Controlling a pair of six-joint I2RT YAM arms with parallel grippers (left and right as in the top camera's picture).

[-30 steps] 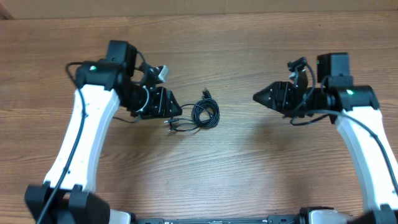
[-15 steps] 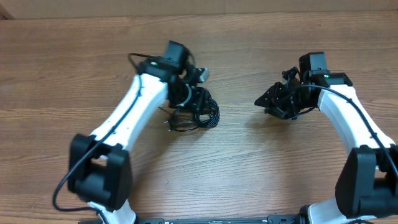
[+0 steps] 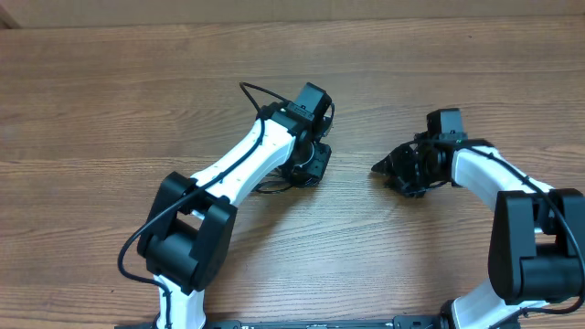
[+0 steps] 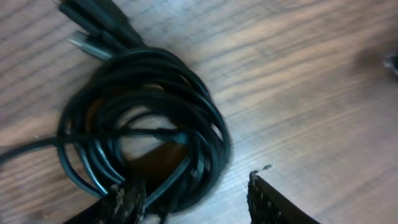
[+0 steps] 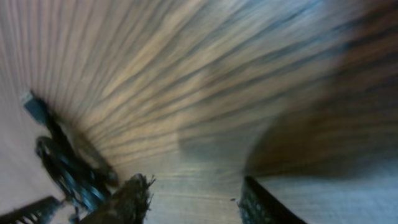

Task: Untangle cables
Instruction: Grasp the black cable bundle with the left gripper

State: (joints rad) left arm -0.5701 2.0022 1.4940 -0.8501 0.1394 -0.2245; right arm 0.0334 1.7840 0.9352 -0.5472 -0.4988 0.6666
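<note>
The cables (image 4: 143,124) lie as one black coil on the wooden table, with plug ends (image 4: 93,31) sticking out at the top left of the left wrist view. My left gripper (image 4: 196,196) hovers open right over the coil, whose lower right edge sits between the fingertips without being pinched. From overhead the left gripper (image 3: 309,167) covers most of the coil; only a few strands (image 3: 265,187) show to its left. My right gripper (image 3: 378,169) is open to the right of the coil, with bare wood between its fingers (image 5: 127,199). The cables (image 5: 68,168) appear blurred at the left of the right wrist view.
The wooden table (image 3: 110,110) fills every view. The left arm's own thick black wire (image 3: 260,94) loops above its forearm. The two grippers face each other, a short gap apart, near the table's middle.
My left arm has swung right, from beside the coil to directly over it, and its jaws have opened. The right gripper has opened a little and drawn well down and slightly inward.
</note>
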